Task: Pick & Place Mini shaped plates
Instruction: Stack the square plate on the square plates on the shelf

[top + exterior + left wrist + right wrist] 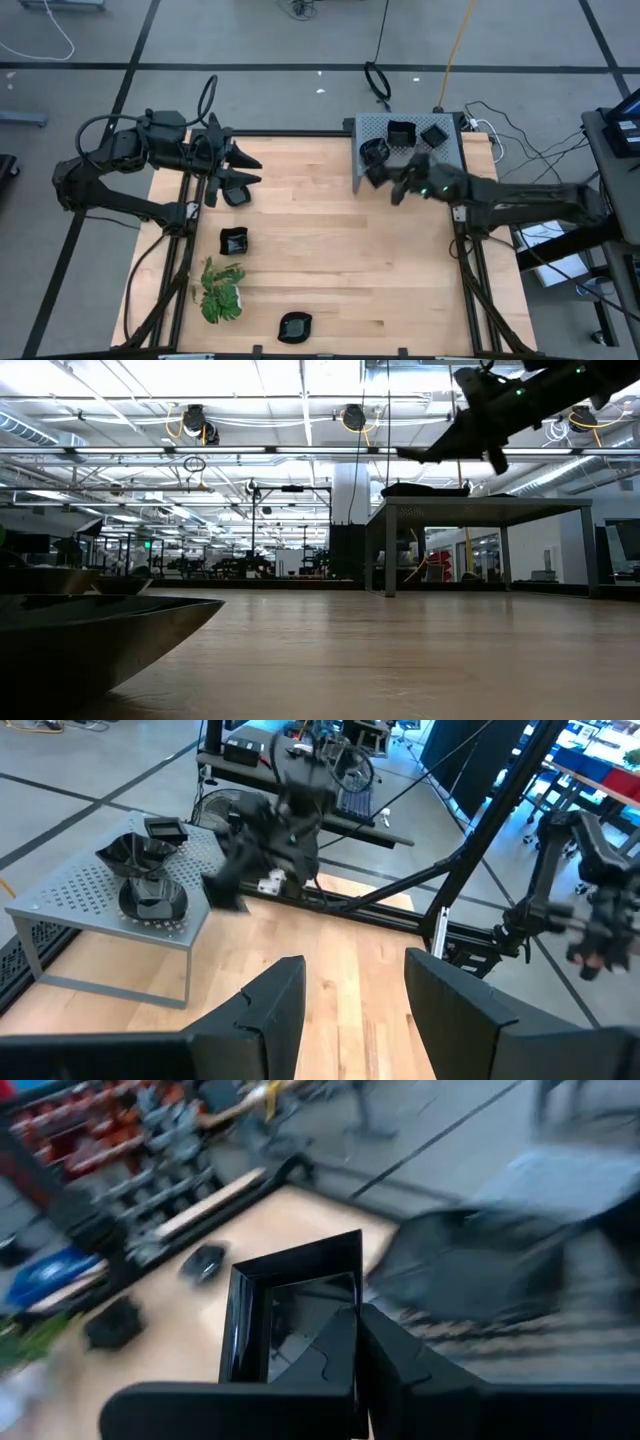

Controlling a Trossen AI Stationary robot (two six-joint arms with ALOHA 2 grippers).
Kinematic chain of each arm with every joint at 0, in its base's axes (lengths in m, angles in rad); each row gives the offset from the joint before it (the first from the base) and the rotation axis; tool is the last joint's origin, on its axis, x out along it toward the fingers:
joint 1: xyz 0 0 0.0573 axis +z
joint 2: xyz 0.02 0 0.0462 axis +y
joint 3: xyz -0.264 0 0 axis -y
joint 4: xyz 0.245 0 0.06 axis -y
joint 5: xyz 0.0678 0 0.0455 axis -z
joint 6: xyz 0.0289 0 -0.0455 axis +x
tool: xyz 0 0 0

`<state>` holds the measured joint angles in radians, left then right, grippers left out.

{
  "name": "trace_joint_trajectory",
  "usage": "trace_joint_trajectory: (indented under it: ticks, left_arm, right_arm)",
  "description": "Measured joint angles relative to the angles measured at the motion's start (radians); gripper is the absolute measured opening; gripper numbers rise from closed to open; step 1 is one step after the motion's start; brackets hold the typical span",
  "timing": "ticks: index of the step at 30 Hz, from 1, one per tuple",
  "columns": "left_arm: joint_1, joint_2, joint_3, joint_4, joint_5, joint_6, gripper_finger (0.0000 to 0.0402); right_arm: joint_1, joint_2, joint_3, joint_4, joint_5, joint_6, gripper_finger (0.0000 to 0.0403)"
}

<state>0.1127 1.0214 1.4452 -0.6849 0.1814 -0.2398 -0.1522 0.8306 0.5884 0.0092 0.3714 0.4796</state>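
Observation:
My right gripper (388, 183) hangs in the air beside the near left corner of the grey perforated box (410, 160), shut on a square black mini plate (290, 1315). On the box top stand three more black plates (400, 132), (435, 133), (373, 152). Other plates rest flat on the wooden table: one (235, 194) just below my left gripper, one (233, 240) nearer, one (295, 326) by the near edge. My left gripper (245, 168) waits open at the far left, with nothing between its fingers (270, 1010). My right gripper pinches the square plate's rim wall (340, 1305) between its two shut fingers, on the side nearest the wrist. The fingers come nearly level from the table's right. The plate (432, 455) sticks out past the fingertips, tipped steeply with its open face toward the wrist, and lifted clear of table and box.
A green leafy plant (220, 292) lies near the table's left front. The middle of the wooden table (340, 260) is bare. Black frame rails (470, 270) run along both sides, and cables lie behind the box.

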Motion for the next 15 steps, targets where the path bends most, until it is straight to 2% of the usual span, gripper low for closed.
trace_joint_trajectory:
  ticks: [8,15]
  left_arm:
    - [0.0,0.0,0.0,0.0,0.0,0.0,0.0175]
    - [0.0,0.0,0.0,0.0,0.0,0.0,0.0175]
  right_arm:
    - [-0.239,-0.2,0.016,-0.173,0.094,-0.087,0.0]
    - [-0.462,-0.205,0.116,-0.416,0.103,-0.165,0.0]
